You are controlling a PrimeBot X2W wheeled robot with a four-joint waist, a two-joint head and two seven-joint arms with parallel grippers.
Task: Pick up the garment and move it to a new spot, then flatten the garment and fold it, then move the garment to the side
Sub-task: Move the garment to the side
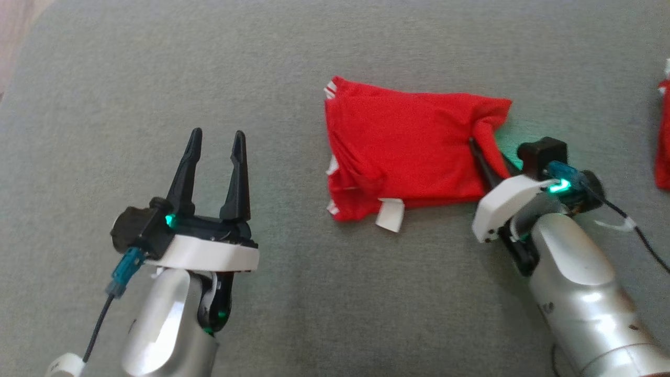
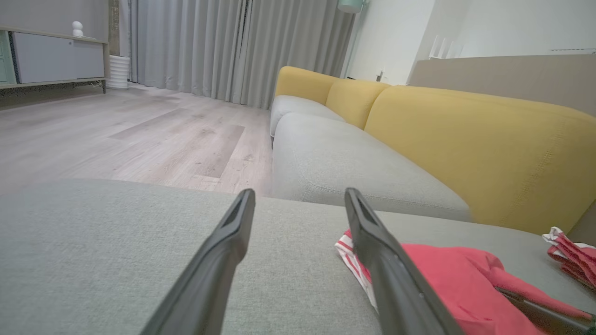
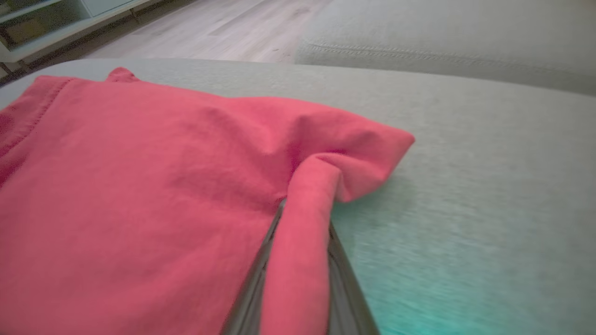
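The garment [image 1: 403,152] is a red shirt with white trim, folded into a rough rectangle on the grey cushion. Its white label [image 1: 391,214] sticks out at the near edge. My right gripper [image 1: 484,152] is shut on the garment's right edge; in the right wrist view a ridge of red cloth [image 3: 305,223] is pinched between the two fingers. My left gripper [image 1: 217,141] hovers over bare cushion to the left of the garment, open, with nothing between its fingers. In the left wrist view the garment [image 2: 447,274] lies just right of the open fingers.
Another red and white piece of cloth [image 1: 663,141] lies at the cushion's far right edge. A yellow-backed sofa [image 2: 465,135] stands behind the cushion, with wooden floor [image 2: 139,135] to its left. Bare grey cushion [image 1: 157,78] spreads left of the garment.
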